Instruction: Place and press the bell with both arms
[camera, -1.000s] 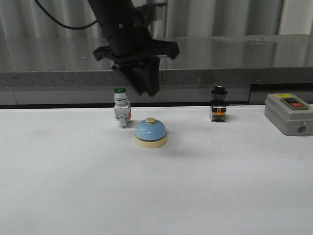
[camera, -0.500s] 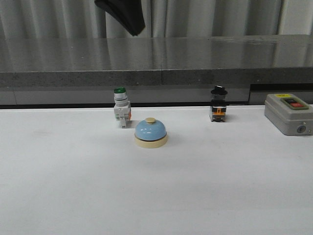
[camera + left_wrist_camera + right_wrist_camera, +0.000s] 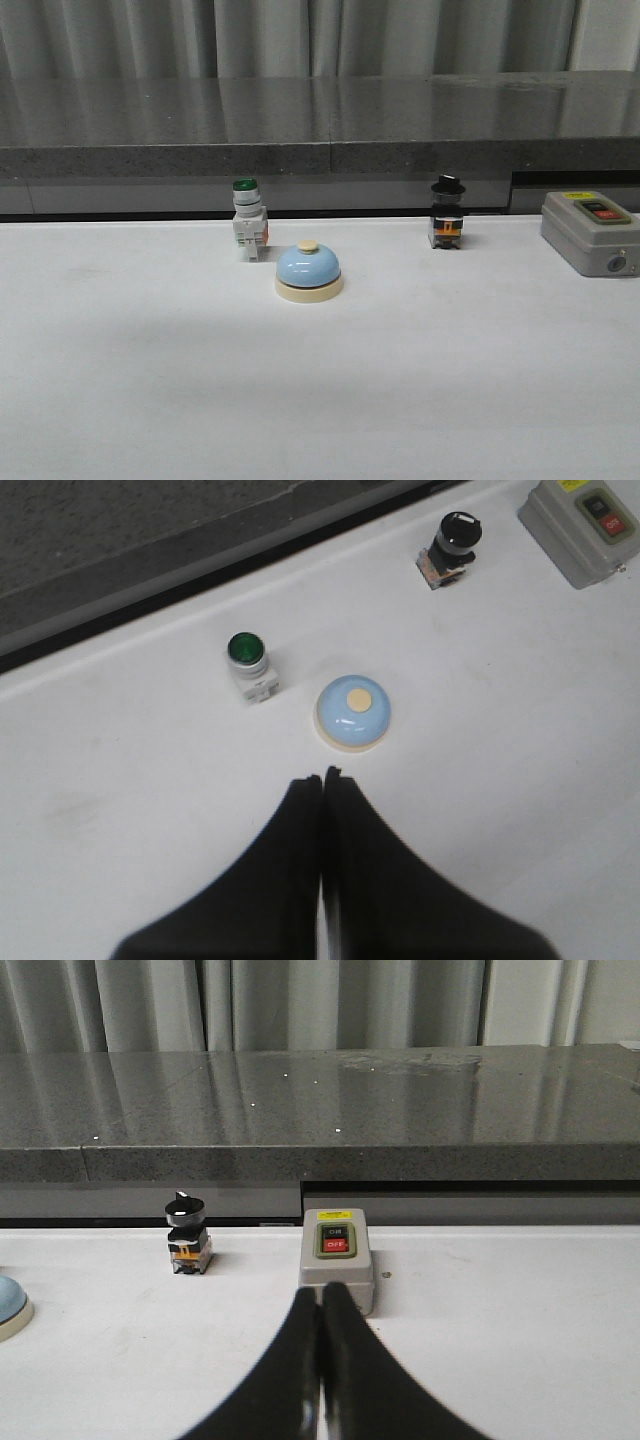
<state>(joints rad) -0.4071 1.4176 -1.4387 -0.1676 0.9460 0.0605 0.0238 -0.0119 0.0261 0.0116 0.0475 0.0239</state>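
Observation:
The light-blue bell (image 3: 308, 271) with a cream base and cream knob stands on the white table, near the middle. It also shows in the left wrist view (image 3: 353, 711), and its edge shows in the right wrist view (image 3: 10, 1307). My left gripper (image 3: 323, 776) is shut and empty, high above the table, with the bell just beyond its tips. My right gripper (image 3: 320, 1293) is shut and empty, well above the table in front of the grey box. Neither arm shows in the front view.
A green-capped white switch (image 3: 248, 219) stands behind the bell to the left. A black-capped switch (image 3: 447, 212) stands to the right. A grey box with red and black buttons (image 3: 590, 232) is at the far right. A dark counter (image 3: 320, 125) runs behind the table.
The black arm that hung above the bell has risen out of the top of the front view. The bell and the switches have not moved.

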